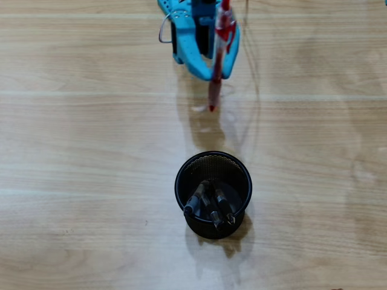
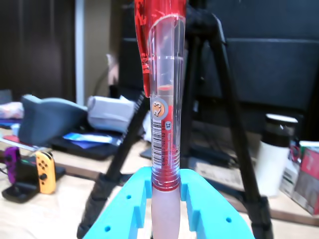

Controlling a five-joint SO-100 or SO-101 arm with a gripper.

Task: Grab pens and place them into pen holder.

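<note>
Clamping red pen (image 1: pixel 217 57) between blue jaws, tip protruding toward pen holder (image 1: pixel 213 194).

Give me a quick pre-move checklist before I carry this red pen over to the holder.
1. Grip: tool shut on the red pen, ok.
2. Pen clear of table: cannot tell; overhead view shows its tip hanging toward the wood.
3. Pen over pen holder: not ok, it hangs well short of the rim.
4. Room inside: ok, three pens lean to one side, far half open.
5. Path between: ok, bare table.
6. Holder upright: ok.
</note>
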